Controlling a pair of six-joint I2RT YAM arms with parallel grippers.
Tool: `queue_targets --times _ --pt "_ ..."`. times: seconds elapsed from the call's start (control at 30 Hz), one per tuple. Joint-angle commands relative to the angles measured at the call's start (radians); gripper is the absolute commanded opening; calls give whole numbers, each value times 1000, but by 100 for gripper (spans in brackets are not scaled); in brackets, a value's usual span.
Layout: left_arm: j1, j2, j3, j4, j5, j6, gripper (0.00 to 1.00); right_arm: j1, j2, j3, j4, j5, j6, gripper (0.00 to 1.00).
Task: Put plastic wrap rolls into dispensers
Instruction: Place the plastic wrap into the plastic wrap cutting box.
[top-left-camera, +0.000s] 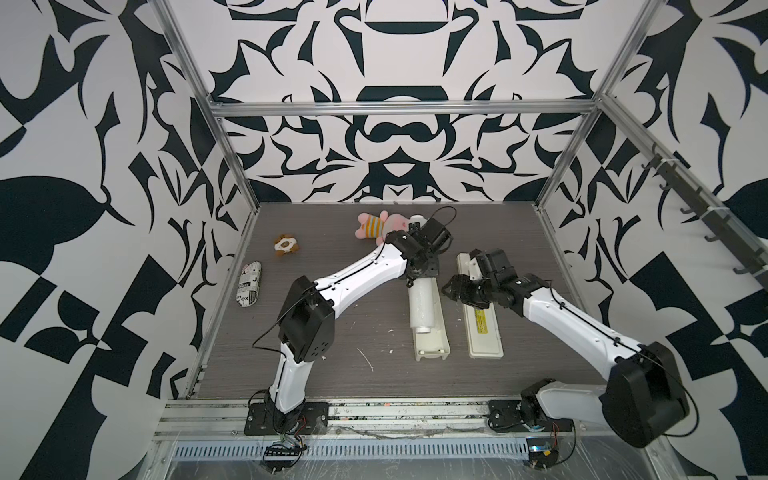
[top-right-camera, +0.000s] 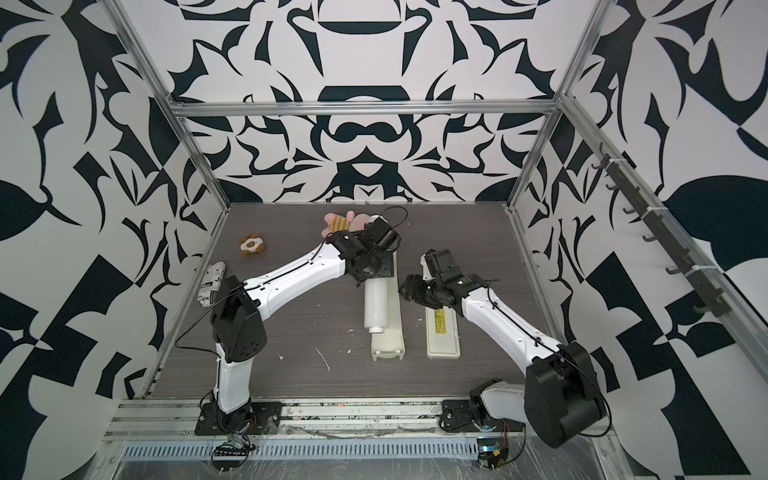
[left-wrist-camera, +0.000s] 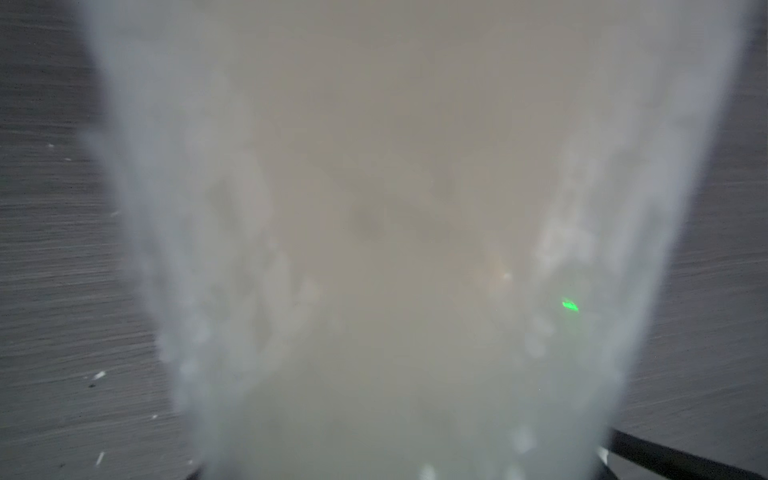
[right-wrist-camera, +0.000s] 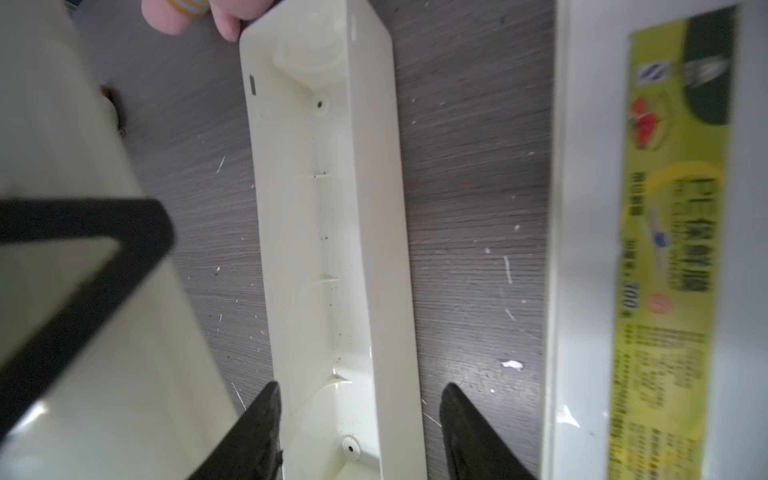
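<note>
Left pincer (top-left-camera: 417, 277) pinches the middle of a long glossy white plastic-wrap roll (top-left-camera: 422, 305) over a cream plastic dispenser trough (top-left-camera: 432, 351); right pincer (right-wrist-camera: 359, 386) hovers spread and empty.

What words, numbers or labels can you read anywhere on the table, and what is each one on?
"ex": on the newsprint bundle, seen in both top views; its other print is too small to read.
"PE保鲜膜" and probably "300": on the yellow label of the dispenser lid, in the right wrist view; the small characters and logos around them are too blurred to read.
No other text is readable.
</note>
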Motion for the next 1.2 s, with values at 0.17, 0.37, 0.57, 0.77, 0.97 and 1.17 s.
queue_targets --times 0.17,0.37,0.57,0.77,0.97,1.17 --pt "-41 29 65 15 -57 -82 38 -29 -49 -37 -52 14 -59 60" --pt "-53 56 34 14 -75 -125 38 -35 -49 -49 -42 1 -66 60" --pt "-53 70 13 20 -63 -125 38 -41 -44 -56 -39 -11 -71 59" --pt "-61 89 7 19 -30 -123 38 -49 -38 -56 -33 -20 -71 59" --pt "-75 102 -8 -6 -22 -130 38 -52 -36 -61 -27 -30 -72 59" --pt "-83 101 -34 -11 -34 -152 39 -54 -34 -70 -22 -37 -77 59"
